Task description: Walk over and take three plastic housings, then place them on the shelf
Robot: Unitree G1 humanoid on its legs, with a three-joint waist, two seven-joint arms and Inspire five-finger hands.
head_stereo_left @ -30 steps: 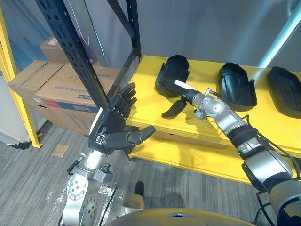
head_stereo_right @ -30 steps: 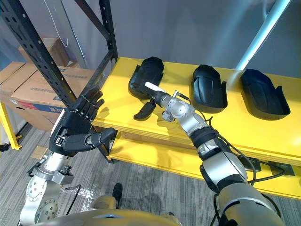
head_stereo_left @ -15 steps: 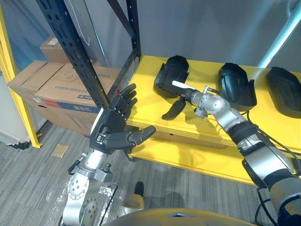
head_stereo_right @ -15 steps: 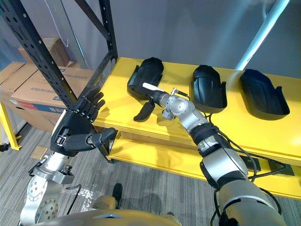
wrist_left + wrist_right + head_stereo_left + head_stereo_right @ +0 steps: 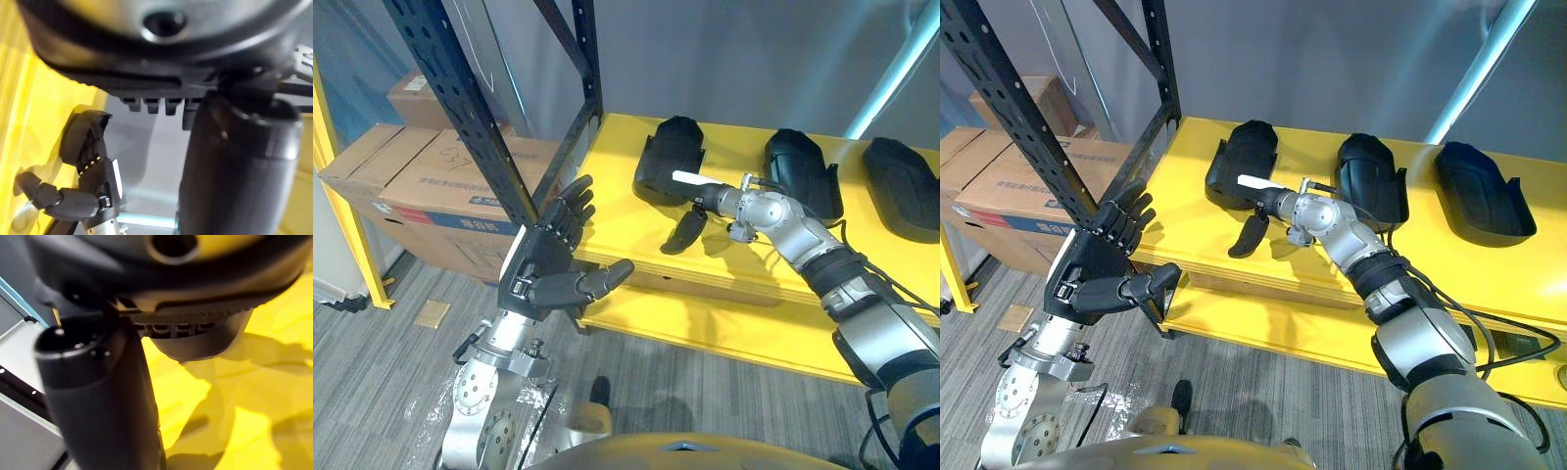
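Cardboard boxes [image 5: 431,186] stand on the floor beside a black rack upright [image 5: 460,108], where the robot's left hand [image 5: 543,274] hangs raised, fingers spread wide and empty, off the left end of the yellow shelf [image 5: 617,215]. Three plastic housings lie in a row along the shelf's back edge. At the left housing [image 5: 668,157] is the right hand [image 5: 703,196], loosely open, its thumb drooping toward the shelf's front edge and its fingers reaching over the housing, holding nothing. The middle housing [image 5: 800,176] and right housing [image 5: 901,186] sit untouched. Over the past second the right forearm has swung slightly and the hand has turned a little with it, yet no housing has shifted. This suggests a release or a grasp not begun.
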